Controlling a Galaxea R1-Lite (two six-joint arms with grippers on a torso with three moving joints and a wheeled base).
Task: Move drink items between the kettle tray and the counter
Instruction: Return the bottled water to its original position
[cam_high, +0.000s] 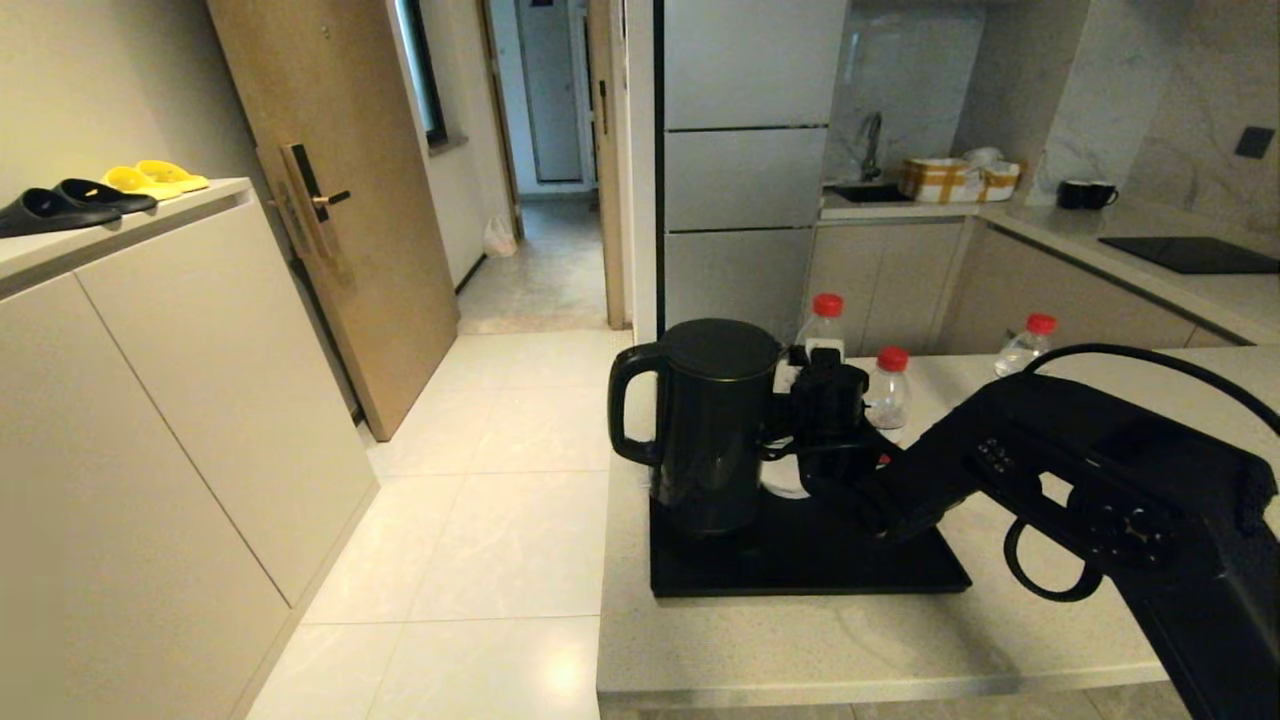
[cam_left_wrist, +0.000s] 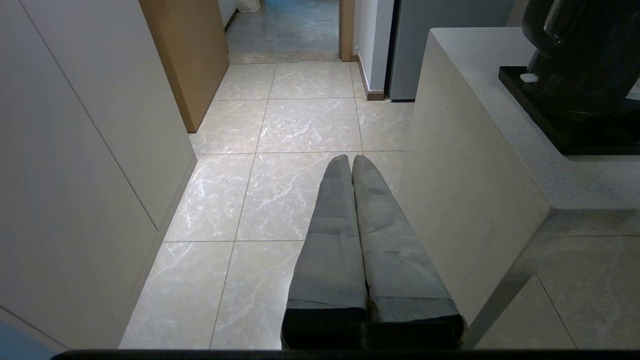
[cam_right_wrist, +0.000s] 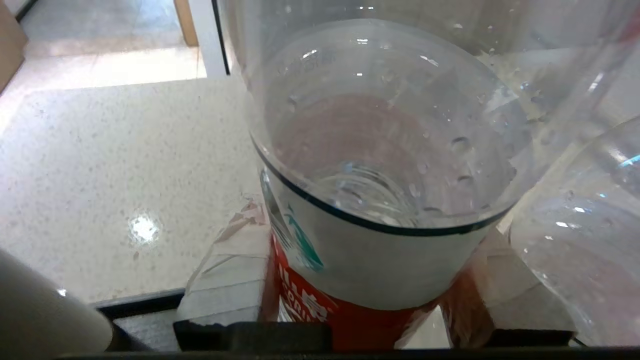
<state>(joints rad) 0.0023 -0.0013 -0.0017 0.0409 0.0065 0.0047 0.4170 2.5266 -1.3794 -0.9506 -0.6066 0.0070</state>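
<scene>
The black kettle (cam_high: 710, 420) stands on the flat black kettle tray (cam_high: 800, 570) at the left end of the beige counter (cam_high: 800, 650). My right gripper (cam_high: 828, 395) reaches behind the kettle and is shut on a red-capped water bottle (cam_high: 826, 325). In the right wrist view that bottle (cam_right_wrist: 370, 150) fills the space between the fingers (cam_right_wrist: 225, 270), at its red-and-white label, over the tray's far rim (cam_right_wrist: 135, 302). A second bottle (cam_high: 889, 385) stands close beside it, and a third (cam_high: 1028, 342) stands farther right on the counter. My left gripper (cam_left_wrist: 351, 159) hangs shut over the floor.
A white object (cam_high: 785, 485) lies on the tray behind the kettle, partly hidden by my arm. Left of the counter is tiled floor (cam_high: 480, 520), then a beige cabinet (cam_high: 180, 400) with slippers on top. The cooktop (cam_high: 1190, 255) and mugs (cam_high: 1085, 194) are far back right.
</scene>
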